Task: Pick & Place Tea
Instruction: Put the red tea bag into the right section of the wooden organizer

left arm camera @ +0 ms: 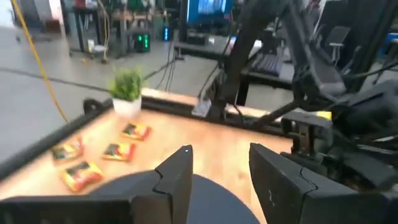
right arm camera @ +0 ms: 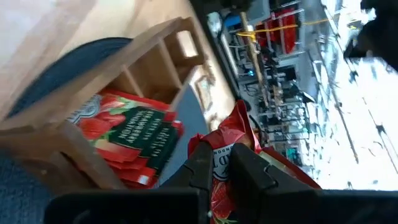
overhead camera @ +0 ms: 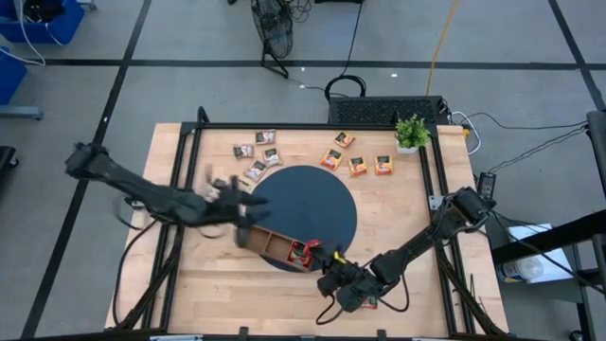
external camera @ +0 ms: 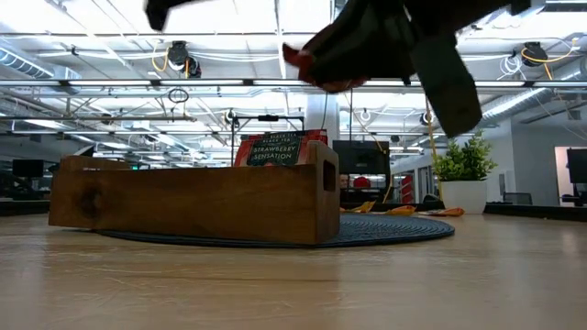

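Left hand [overhead camera: 227, 192] part-open, empty, over mat edge, brown sachets [overhead camera: 258, 156] just beyond; wooden tray [overhead camera: 276, 244] long axis runs toward right hand [overhead camera: 322, 260], clamped on red sachet [right arm camera: 233, 158] just past tray's red-filled end compartment, right nearer

light: bright, even overhead | blur: left arm [overhead camera: 142, 194] smeared, wrist views soft | shadows: faint
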